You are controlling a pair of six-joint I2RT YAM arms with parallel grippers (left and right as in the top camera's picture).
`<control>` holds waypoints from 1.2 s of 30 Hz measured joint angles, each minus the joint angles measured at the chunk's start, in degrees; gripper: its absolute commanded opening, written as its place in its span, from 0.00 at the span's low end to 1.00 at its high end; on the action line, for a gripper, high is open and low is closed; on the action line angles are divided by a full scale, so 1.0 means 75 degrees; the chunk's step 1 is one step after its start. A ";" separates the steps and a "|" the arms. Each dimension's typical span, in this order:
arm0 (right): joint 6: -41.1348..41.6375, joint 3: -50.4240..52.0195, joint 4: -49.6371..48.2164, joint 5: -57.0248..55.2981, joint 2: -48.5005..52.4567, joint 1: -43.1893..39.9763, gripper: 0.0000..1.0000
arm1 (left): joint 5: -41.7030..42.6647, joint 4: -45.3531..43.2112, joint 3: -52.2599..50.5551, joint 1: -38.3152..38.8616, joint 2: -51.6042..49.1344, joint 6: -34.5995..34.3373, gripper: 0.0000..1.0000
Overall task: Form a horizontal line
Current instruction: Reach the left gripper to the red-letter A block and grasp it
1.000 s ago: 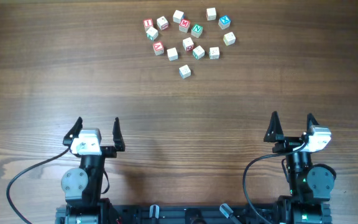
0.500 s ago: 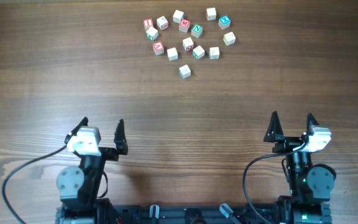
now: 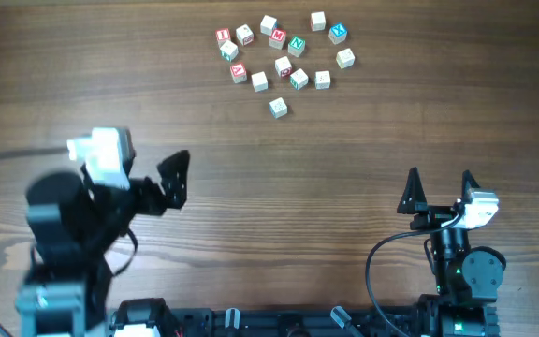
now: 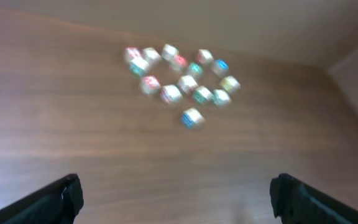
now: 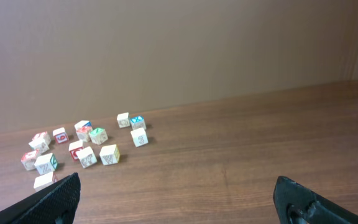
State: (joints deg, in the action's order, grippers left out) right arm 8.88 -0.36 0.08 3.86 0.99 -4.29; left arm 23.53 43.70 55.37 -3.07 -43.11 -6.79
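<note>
The pale wooden cubes lie in a loose cluster at the far middle of the table. Among them are a red "M" cube, a red "A"-like cube and a cube with a mostly plain top and red on its side. They are scattered, not in a line. The left wrist view shows the cluster blurred, with the "M" cube far ahead. My left gripper is open and empty, raised, well short of the cubes. My right gripper is open and empty near the front edge.
Green-lettered cubes and a blue-lettered cube lie mixed in the same cluster, with a stray cube nearest me. In the right wrist view the cluster lies far left. Bare wood lies between grippers and cubes.
My left arm has lifted and moved a little forward, with its gripper still open. The right arm and the cubes have not moved.
</note>
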 measured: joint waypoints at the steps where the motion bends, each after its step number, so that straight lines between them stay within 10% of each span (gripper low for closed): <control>1: 0.0000 0.0000 -0.0003 0.0000 0.0000 0.0000 1.00 | 0.0230 0.0160 0.0277 0.0000 -0.0289 -0.0017 1.00; 12: 0.0000 0.0000 -0.0003 0.0000 0.0000 0.0000 1.00 | 0.1530 0.0061 0.1090 0.0076 -0.3075 -0.0481 0.99; 25: 0.0000 0.0000 -0.0003 0.0000 0.0000 0.0000 0.99 | -0.2678 -0.0128 0.4412 0.2177 -0.7009 -0.1647 1.00; 36: 0.0000 0.0000 -0.0003 0.0000 0.0000 0.0000 0.99 | -0.3797 -0.2582 0.4462 0.2562 -0.9366 -0.3089 0.92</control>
State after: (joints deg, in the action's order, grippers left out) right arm 8.88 -0.36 0.05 3.86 0.99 -4.29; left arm -4.95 24.34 88.84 16.14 -113.36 -29.95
